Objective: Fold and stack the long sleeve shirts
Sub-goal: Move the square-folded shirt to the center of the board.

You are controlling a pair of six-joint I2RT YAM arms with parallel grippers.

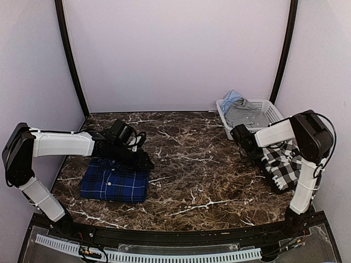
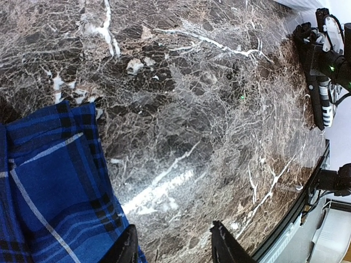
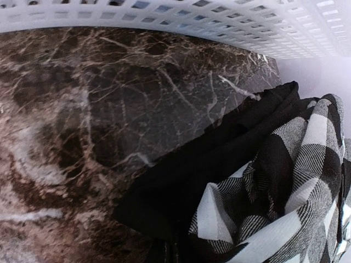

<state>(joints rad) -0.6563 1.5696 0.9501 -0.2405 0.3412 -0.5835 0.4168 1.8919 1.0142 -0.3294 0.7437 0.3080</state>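
**Near left.** The blue shirt (image 1: 115, 183) is lying folded at the near left of the table (image 1: 192, 164). It is a flat rectangle with its long axis running left to right. I cannot tell which way the collar is pointing.

**Left arm.** The left fingers (image 1: 141, 159) are hovering at the shirt's far right corner. In the wrist view they are standing spread, with bare table between them and the cloth lying off to their left.

**Right side.** The check shirt (image 1: 282, 163) is lying crumpled against the table's right edge, under the right forearm. Its bulk is running diagonally from far-left to near-right. No collar or sleeve is showing clearly, so its heading is undetermined.

**Right arm.** The right fingers (image 1: 242, 140) are sitting at the heap's far-left end. In the wrist view the cloth is filling the lower right, and its dark edge is reaching the bottom centre. The fingertips are closed, not spread.

**Far right.** The basket (image 1: 274, 112) is standing just beyond, holding other garments.

**Assessment.** The right arm is far nearer the check shirt. That shirt appears to need drawing leftward and flattening before any fold.
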